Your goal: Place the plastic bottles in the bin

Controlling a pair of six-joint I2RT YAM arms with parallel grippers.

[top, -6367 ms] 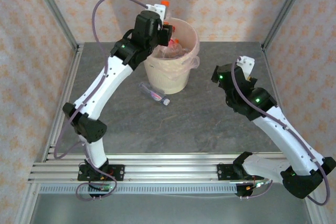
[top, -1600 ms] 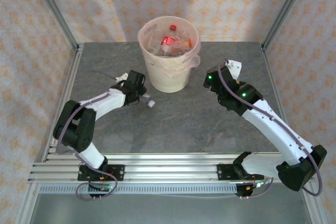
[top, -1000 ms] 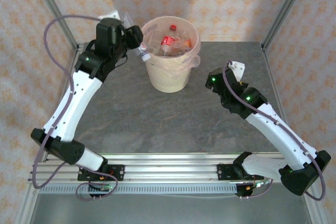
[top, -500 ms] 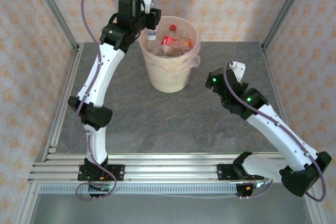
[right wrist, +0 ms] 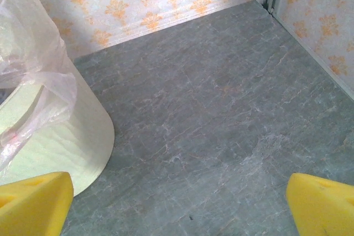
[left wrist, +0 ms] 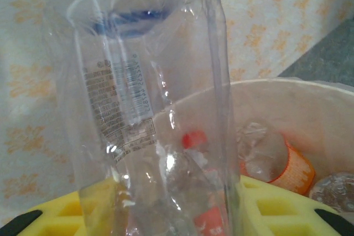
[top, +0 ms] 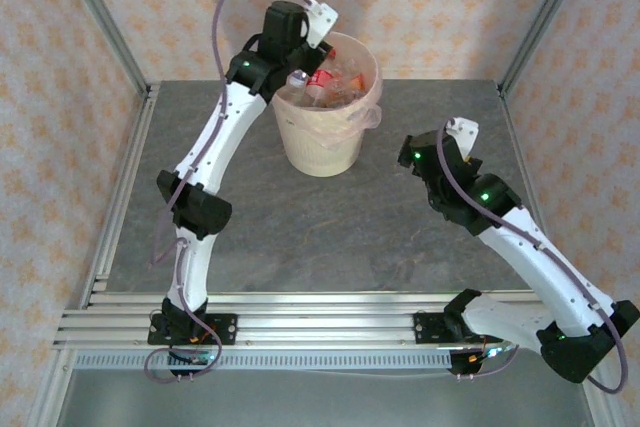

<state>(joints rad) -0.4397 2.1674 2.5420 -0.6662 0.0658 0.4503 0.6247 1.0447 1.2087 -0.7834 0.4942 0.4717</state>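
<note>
the left claw [left wrist: 177, 222] is pinching a clear bottle [left wrist: 149, 109] low on its body, with the yellow pads [left wrist: 276, 208] pressed in from either side. the bottle hangs just above the bin [top: 335, 147], over the left part of its mouth. the bin stands at the far middle of the table [right wrist: 221, 109]. inside it lie other bottles [left wrist: 290, 167], one with an orange label and one with a red cap, piled fairly high.

the held bottle looks empty, so i'd call it very light. its wall is thin and shows creases, so it will buckle under a hard squeeze and could squirt out of a slack one. the plastic is smooth and shiny, so likely slippery. the printed label strip may give a little more bite. across the middle of the body seems the best place to hold it. the neck would be stiffer but narrower.

the right claw [right wrist: 177, 205] is spread wide and holds nothing. it sits high over the table, to the right of the bin, near the pinkish bag [right wrist: 33, 81].
</note>
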